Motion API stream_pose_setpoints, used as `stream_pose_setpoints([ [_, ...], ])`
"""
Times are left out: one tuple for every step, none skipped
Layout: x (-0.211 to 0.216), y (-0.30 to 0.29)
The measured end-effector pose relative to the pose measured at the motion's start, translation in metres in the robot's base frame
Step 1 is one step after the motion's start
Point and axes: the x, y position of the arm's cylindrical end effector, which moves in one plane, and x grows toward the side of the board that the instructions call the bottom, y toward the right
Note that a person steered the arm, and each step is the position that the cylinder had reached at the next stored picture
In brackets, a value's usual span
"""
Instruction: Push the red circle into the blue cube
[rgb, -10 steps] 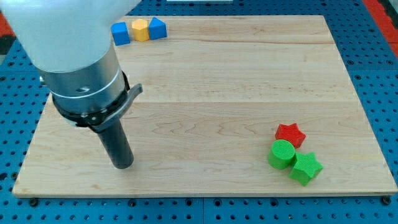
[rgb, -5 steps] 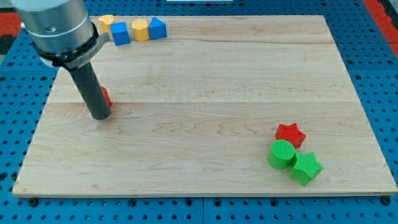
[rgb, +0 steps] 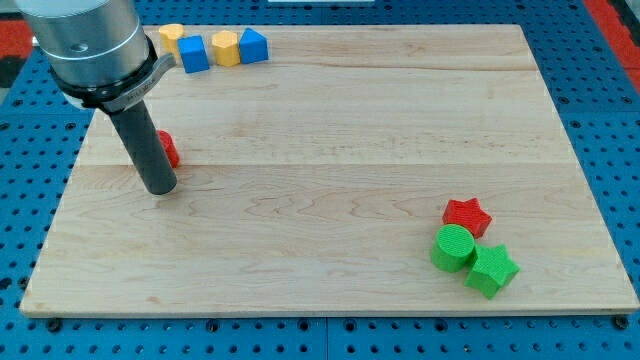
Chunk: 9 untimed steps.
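Just behind my tip (rgb: 161, 187), grasping nothing, peeks the red circle (rgb: 169, 149).

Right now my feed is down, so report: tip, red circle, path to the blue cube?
My tip at the view's left, red circle half hidden behind the rod. Blue cube toward the view's top. Nothing between.
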Motion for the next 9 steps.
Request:
stream_pose_setpoints([
  [0.0, 0.0],
  [0.004, 0.0],
  [0.011, 0.0],
  [0.015, 0.0],
  [0.017, 0.0],
  [0.02, 0.0],
  [0.026, 0.0],
  [0.031, 0.0],
  [0.031, 0.0],
])
